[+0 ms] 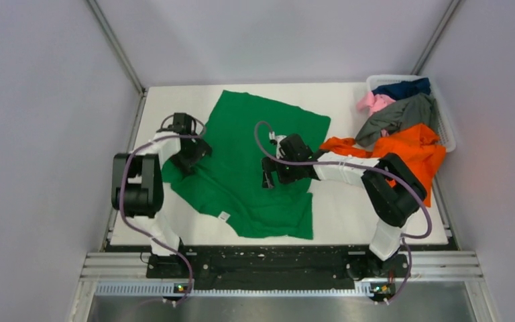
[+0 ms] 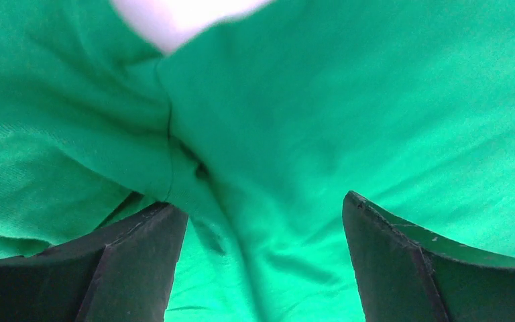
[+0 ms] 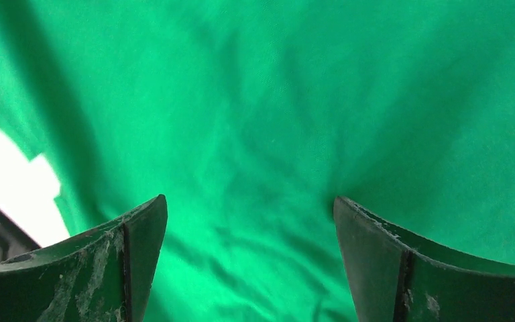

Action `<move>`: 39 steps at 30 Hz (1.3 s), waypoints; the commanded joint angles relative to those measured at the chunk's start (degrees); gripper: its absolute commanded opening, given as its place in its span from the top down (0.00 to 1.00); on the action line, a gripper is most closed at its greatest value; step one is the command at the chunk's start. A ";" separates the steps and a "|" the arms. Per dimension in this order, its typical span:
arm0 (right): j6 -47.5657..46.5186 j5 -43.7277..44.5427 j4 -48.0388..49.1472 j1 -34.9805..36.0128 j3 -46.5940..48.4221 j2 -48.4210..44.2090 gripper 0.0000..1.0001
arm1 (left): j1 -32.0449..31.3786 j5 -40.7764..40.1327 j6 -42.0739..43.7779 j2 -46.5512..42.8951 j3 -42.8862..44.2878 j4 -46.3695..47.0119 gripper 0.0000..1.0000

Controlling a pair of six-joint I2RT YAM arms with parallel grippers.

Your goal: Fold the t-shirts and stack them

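— How far along?
— Barely begun. The green shirt (image 1: 255,168) lies spread mid-table, unfolded; nothing stacked.
— Fingers?
— Left gripper (image 2: 265,201) and right gripper (image 3: 249,201) both spread apart, empty, over it. The other shirts (image 1: 399,115) crowd the basket (image 1: 383,78) at two o'clock.

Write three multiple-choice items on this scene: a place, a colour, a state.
1. Where on the table does the white basket stand? A near left corner; B far right corner; C centre.
2. Which t-shirt lies spread out? A green t-shirt; B pink; C navy.
3. The right gripper is: A shut on orange cloth; B open over the green t-shirt; C out of view.
Key: B, it sits at the far right corner; A, green cloth covers the table's middle; B, its fingers stand apart over green cloth.
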 commanded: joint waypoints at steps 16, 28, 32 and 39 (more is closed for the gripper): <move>1.67 -19.25 7.85 14.48 15.80 3.59 0.04 | 4.77 16.87 9.59 50.59 75.60 -4.90 0.01; 5.33 -1.59 6.05 -8.55 -1.52 -8.03 0.01 | 0.78 7.04 14.43 10.58 40.62 -2.03 0.01; 3.09 -1.05 4.07 -9.65 4.32 -0.47 0.01 | -3.18 3.31 11.26 -5.48 16.44 3.61 0.01; 3.19 3.52 0.84 -9.70 3.79 2.85 0.02 | -6.99 -2.86 6.23 -16.88 -9.51 9.94 0.01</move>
